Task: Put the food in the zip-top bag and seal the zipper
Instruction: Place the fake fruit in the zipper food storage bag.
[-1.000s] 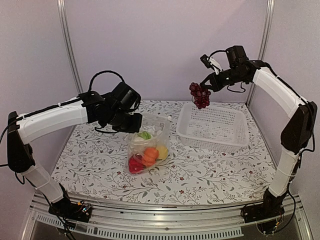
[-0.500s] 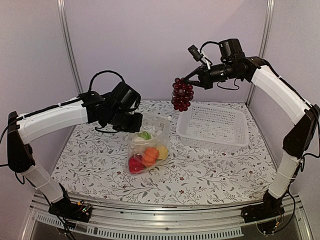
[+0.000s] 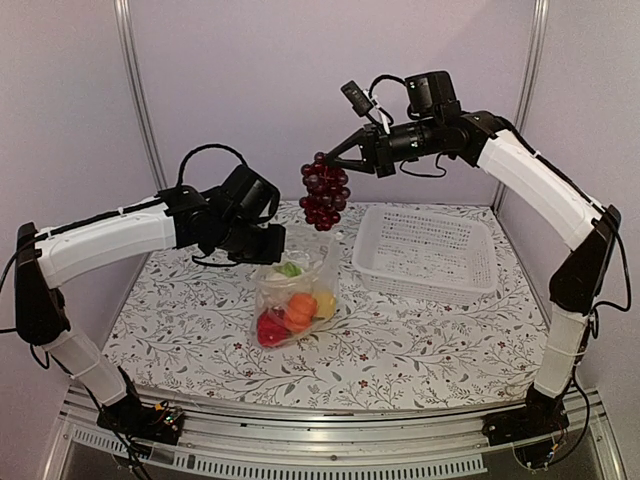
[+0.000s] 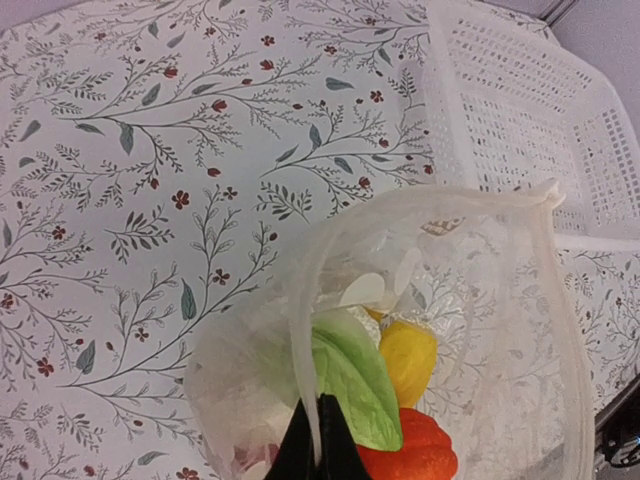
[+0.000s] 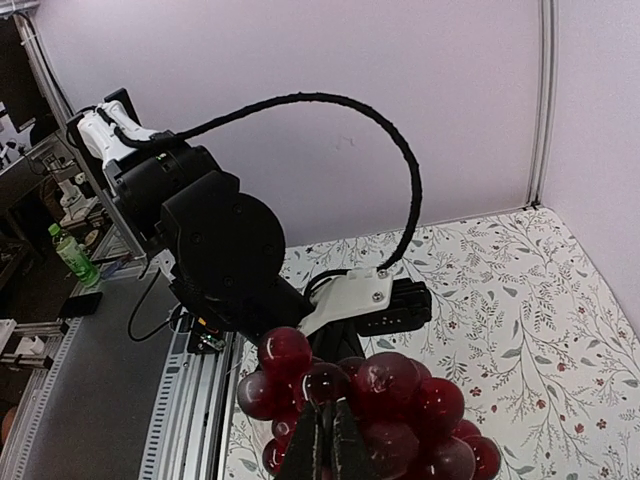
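Observation:
The clear zip-top bag point(image 3: 297, 295) stands open on the table with the green-white cabbage point(image 3: 288, 270), orange fruit point(image 3: 301, 306), a yellow piece point(image 3: 325, 303) and red pepper point(image 3: 270, 328) inside. My left gripper point(image 3: 272, 246) is shut on the bag's mouth edge, the pale zipper strip point(image 4: 305, 340), holding it up. In the left wrist view the cabbage point(image 4: 355, 375), yellow piece point(image 4: 407, 358) and orange fruit point(image 4: 410, 455) show through the mouth. My right gripper point(image 3: 330, 162) is shut on the dark red grape bunch point(image 3: 324, 194), which hangs in the air above and slightly behind the bag; it shows at the bottom middle of the right wrist view point(image 5: 390, 410).
A white slotted basket point(image 3: 428, 252) sits at the right back of the flowered table point(image 3: 420, 340). Purple walls and metal posts enclose the space. The left arm's wrist point(image 5: 225, 255) appears above the grapes in the right wrist view.
My right gripper has carried the grape bunch leftward from over the basket to above the bag. The left gripper and the bag have not moved.

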Controlling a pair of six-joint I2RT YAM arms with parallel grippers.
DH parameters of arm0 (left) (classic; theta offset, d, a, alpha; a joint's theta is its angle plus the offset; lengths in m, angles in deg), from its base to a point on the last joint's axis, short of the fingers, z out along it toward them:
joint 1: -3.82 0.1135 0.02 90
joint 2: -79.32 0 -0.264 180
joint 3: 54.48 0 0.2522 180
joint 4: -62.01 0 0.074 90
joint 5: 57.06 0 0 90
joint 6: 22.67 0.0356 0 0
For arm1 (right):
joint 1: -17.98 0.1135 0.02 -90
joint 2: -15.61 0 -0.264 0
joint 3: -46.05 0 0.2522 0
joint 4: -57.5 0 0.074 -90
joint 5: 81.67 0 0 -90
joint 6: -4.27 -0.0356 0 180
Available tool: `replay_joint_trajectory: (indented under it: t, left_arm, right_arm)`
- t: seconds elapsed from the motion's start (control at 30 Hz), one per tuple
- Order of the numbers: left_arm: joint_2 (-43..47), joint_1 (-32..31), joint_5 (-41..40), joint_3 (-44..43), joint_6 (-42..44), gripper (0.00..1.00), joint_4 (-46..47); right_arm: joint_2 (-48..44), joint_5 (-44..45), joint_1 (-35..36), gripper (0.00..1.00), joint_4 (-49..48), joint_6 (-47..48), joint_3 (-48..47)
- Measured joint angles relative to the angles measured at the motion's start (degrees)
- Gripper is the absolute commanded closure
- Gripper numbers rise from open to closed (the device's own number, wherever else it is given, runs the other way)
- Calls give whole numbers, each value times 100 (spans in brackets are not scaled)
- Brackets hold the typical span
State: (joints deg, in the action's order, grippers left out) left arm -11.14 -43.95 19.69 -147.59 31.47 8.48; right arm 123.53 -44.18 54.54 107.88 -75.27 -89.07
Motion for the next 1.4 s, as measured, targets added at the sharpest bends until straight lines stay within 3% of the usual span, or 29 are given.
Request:
replay_joint_trajectory:
  t: [0.5,0.9,0.97,1.03,1.1,1.4]
  left_arm:
    - [492,232,284,382,-323,100,319]
    - [581,345,387,570,-367,100,481]
    - [588,358,389,584,-367,100,522]
    - [608,374,391,610,-367,100,542]
    - [621,387,407,623,-367,100,566]
    - [647,402,492,671,-334,100,658]
  right_arm:
    - [754,-166,697,100,-140,-168,66]
    - [909,-98,787,100,-52,-22,645]
    - [909,-101,824,91,79,146,796]
    - [909,-92,872,69,267,330,885]
    - [909,-66,933,57,511,479,903]
    - [835,155,953,36,1093,896,752]
